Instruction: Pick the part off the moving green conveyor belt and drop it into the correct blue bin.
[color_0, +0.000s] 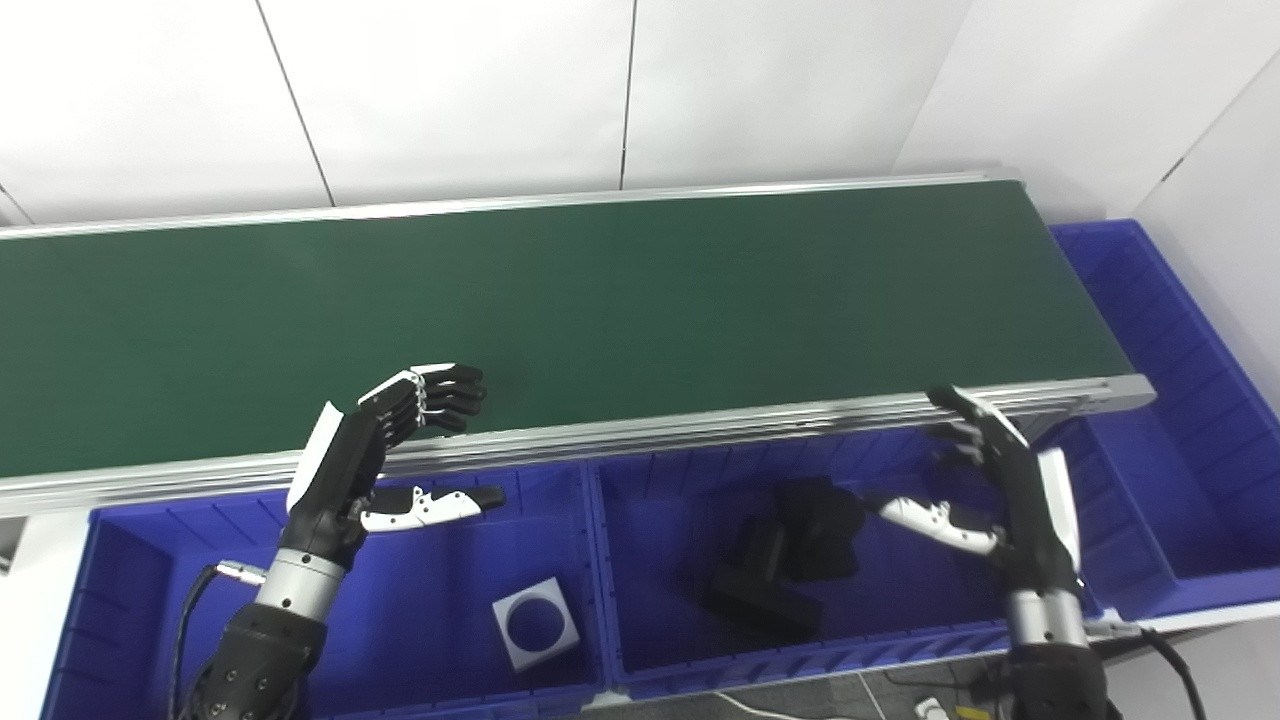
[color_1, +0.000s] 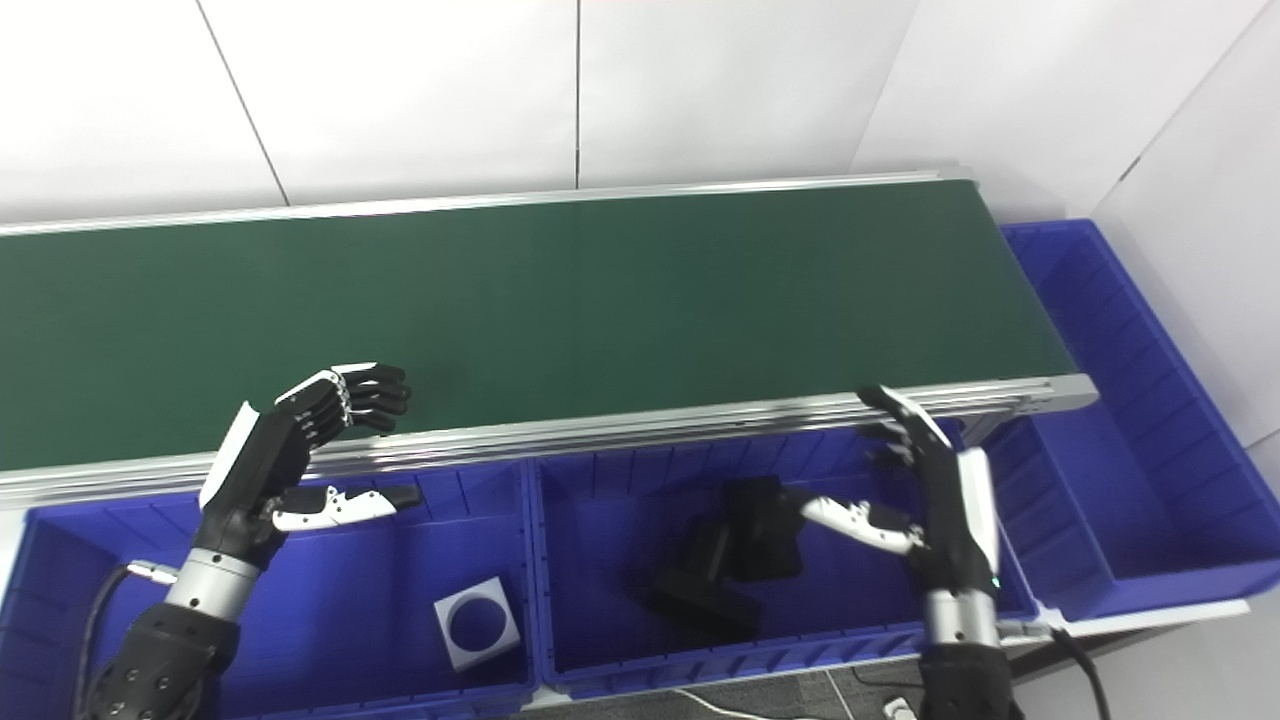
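With both robot hands raised, the robot has nothing to pick yet: the green belt (color_0: 560, 300) runs bare across the middle of the frame, and no part shows anywhere on it.

The left robot hand (color_0: 375, 455), at the lower left, hovers over the belt's near metal rail (color_0: 700, 425) with its fingers close together and curled forward over the belt edge and its thumb stretched out to the side; it is released and holds nothing. The right robot hand (color_0: 1000, 490), at the lower right, moves upright just in front of the rail with fingers apart and thumb pointing inward, also released and empty. That posture looks like a ready stance, each hand placed close to the belt so that either can reach a part as it comes along.

Below the rail sit the blue bins. The left bin (color_0: 130, 560) holds a white block with a round hole (color_0: 537, 622); the middle bin (color_0: 900, 640) holds a heap of black parts (color_0: 790, 560), so sorting seems to go by kind. A third bin (color_0: 1170, 400) at the right end, under the belt's end, shows no contents.
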